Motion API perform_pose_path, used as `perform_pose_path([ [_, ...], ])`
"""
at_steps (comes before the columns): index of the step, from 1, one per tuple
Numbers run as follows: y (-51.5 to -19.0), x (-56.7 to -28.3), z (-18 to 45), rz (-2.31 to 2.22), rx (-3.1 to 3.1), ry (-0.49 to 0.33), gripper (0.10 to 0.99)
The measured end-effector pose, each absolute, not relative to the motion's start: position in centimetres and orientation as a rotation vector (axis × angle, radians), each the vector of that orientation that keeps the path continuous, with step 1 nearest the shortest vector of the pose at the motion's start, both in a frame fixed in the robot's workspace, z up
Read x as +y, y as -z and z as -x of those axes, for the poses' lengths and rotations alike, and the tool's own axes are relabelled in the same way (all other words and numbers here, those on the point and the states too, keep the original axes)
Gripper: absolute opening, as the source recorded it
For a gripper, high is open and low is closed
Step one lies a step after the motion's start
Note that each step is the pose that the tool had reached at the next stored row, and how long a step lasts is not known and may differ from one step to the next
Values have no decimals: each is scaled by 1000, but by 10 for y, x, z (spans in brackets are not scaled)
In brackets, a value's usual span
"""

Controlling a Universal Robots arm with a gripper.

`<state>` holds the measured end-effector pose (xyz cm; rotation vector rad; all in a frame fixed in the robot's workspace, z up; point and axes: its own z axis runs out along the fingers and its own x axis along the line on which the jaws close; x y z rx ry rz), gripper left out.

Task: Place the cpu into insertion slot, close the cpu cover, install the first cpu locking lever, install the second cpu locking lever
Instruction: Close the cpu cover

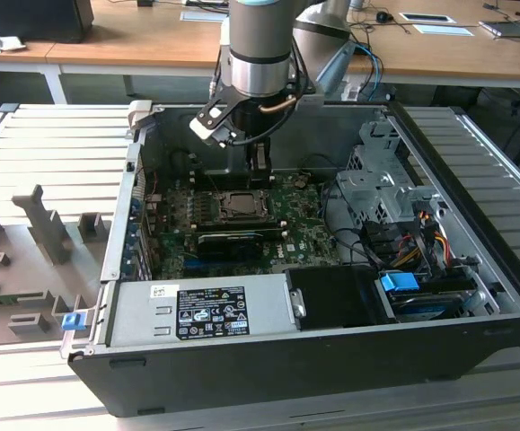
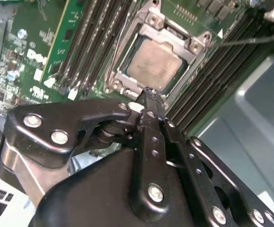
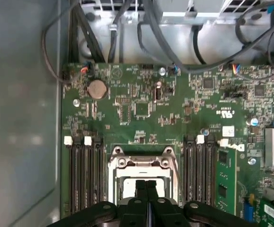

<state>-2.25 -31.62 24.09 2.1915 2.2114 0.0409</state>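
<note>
Just beyond fingers, cpu sitting in insertion slot, cpu cover lying down around it; fingers pressing fully together, holding nothing, tips hanging beside cover's rim.

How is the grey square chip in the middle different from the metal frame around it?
The cpu is a solid, plain, dull grey plate; the cpu cover is a frame with a big square hole in its middle. The cpu cover is wider and lies around the cpu's edges, while the cpu shows through the hole. Both are square, flat and metal-grey.
</note>
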Motion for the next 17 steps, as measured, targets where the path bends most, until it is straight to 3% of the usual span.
perform_pose_path([
  [17,-235,-316,36,-2181,2228,-34,106],
])
